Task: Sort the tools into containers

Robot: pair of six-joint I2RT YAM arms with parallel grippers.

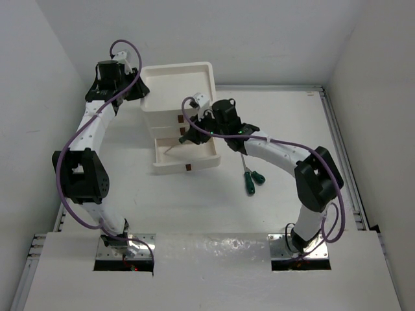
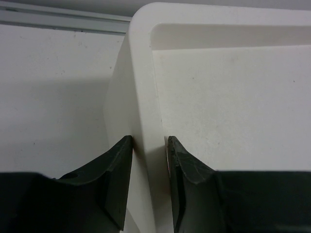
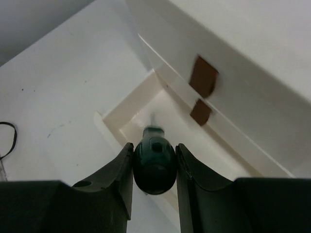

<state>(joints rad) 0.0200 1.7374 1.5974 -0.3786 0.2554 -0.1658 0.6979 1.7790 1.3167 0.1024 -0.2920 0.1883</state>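
White tray rim [image 2: 145, 97] tight in left claw [image 2: 148, 145]; green screwdriver [image 3: 154, 167] tight in right claw [image 3: 154, 148], over drawer [image 3: 112, 118].

High and behind, looking down over the whole table [image 1: 194, 201]. Left wrist: pressed close against the white drawer unit [image 2: 141, 73] at its top rim. Right wrist: near, tilted down into its pulled-out drawer [image 3: 114, 116]. Shared by all three: that unit.

Bright even overhead light; soft shadows; wrist views blurred up close.

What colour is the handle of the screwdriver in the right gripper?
Dark green. The screwdriver handle in the right gripper shows best in the right wrist view.
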